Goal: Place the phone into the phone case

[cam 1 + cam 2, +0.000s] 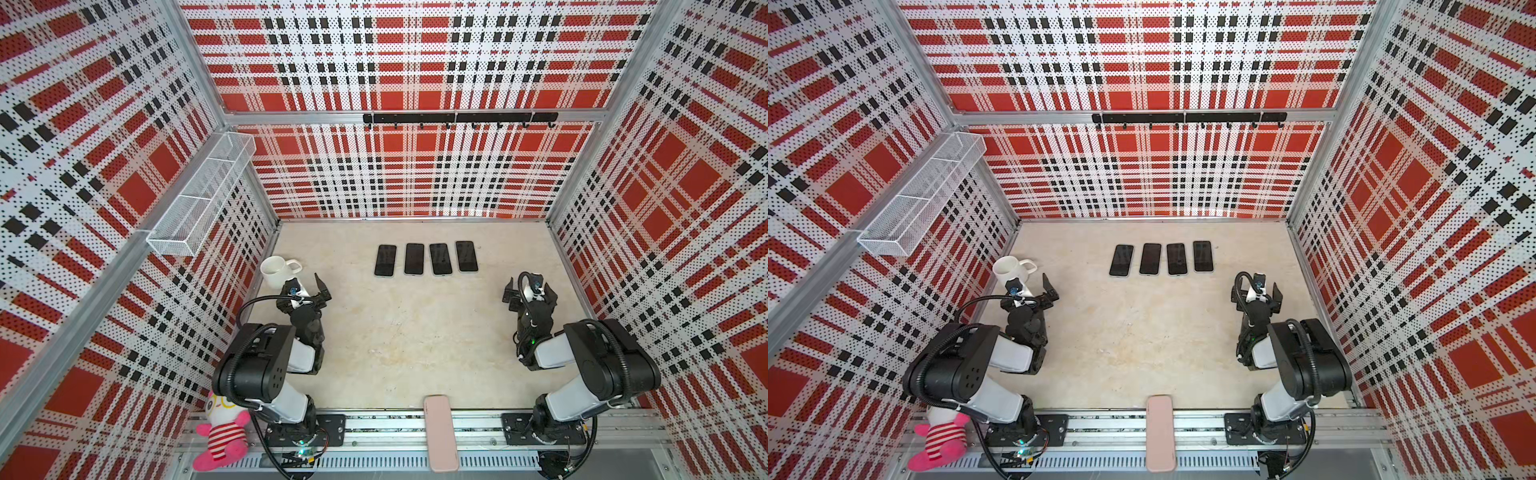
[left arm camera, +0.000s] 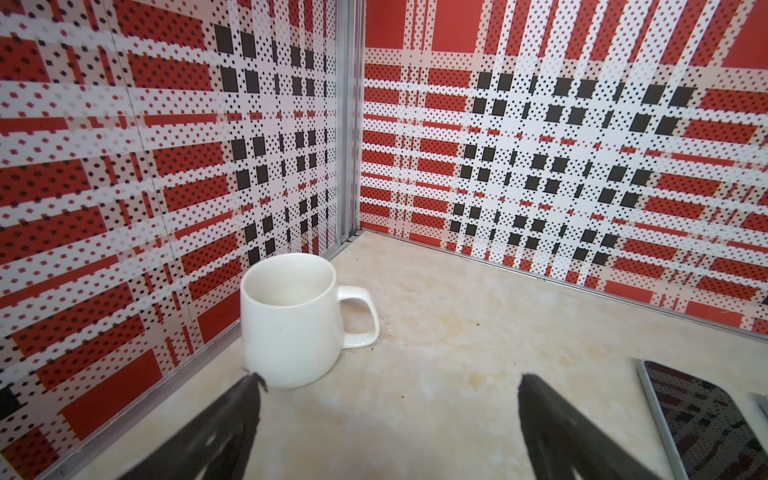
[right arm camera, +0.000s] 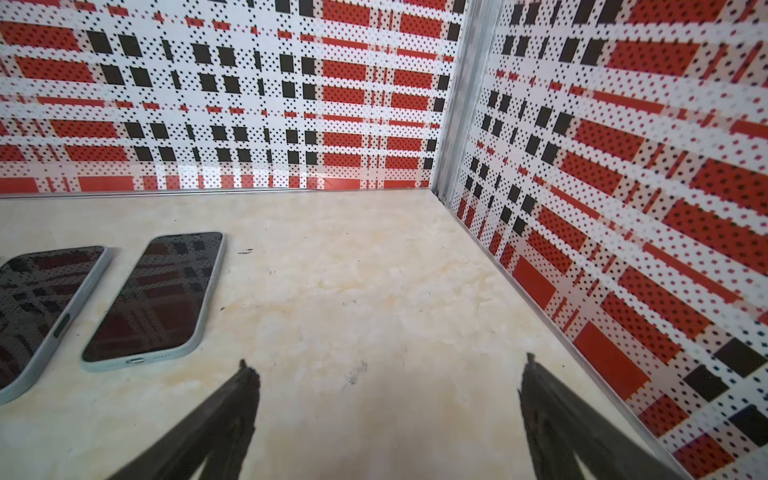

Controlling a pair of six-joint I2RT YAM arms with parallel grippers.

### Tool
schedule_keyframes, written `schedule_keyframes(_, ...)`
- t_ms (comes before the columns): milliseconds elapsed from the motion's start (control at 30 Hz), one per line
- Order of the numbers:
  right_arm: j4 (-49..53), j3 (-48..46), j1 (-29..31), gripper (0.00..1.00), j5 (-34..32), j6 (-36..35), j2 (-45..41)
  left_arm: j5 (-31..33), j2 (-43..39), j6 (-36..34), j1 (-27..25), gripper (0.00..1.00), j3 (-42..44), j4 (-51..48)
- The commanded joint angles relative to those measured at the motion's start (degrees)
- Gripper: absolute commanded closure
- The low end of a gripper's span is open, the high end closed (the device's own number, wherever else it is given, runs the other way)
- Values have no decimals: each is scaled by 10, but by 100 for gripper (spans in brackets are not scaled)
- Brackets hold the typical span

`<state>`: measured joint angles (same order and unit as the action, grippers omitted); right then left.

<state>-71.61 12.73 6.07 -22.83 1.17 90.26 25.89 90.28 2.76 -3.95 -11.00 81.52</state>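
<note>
Left gripper (image 2: 389, 380), right gripper (image 3: 386, 363): my jaws apart, empty. 4 phones (image 1: 414, 258) rowed at 12 o'clock, pink case (image 1: 441, 432) at 6 o'clock. Risk: phones flat, close-packed, so pinch may slip or shove neighbour.

Four phones (image 1: 1150, 258), pink phone case (image 1: 1160, 432)

row of four phones (image 1: 414, 258) at 12 o'clock on the table (image 1: 399, 353), mug (image 1: 276, 271) at 10 o'clock at the table's edge, phone case (image 1: 441, 432) at 6 o'clock overhanging the front edge, plush toy (image 1: 220, 436) at 7 o'clock off the table
</note>
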Motion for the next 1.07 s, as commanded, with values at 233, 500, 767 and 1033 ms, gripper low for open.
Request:
schedule_keyframes(233, 41, 31, -11, 0, 19, 38, -5, 6, 4, -10, -2, 2, 5, 27)
schedule_keyframes(500, 21, 27, -11, 0, 18, 34, 2, 6, 4, -11, -2, 2, 5, 27)
schedule_keyframes(767, 29, 31, -11, 0, 17, 33, 4, 6, 4, -10, -2, 2, 5, 26)
schedule_keyframes(1033, 19, 25, -11, 0, 17, 33, 2, 6, 4, -10, -2, 2, 5, 27)
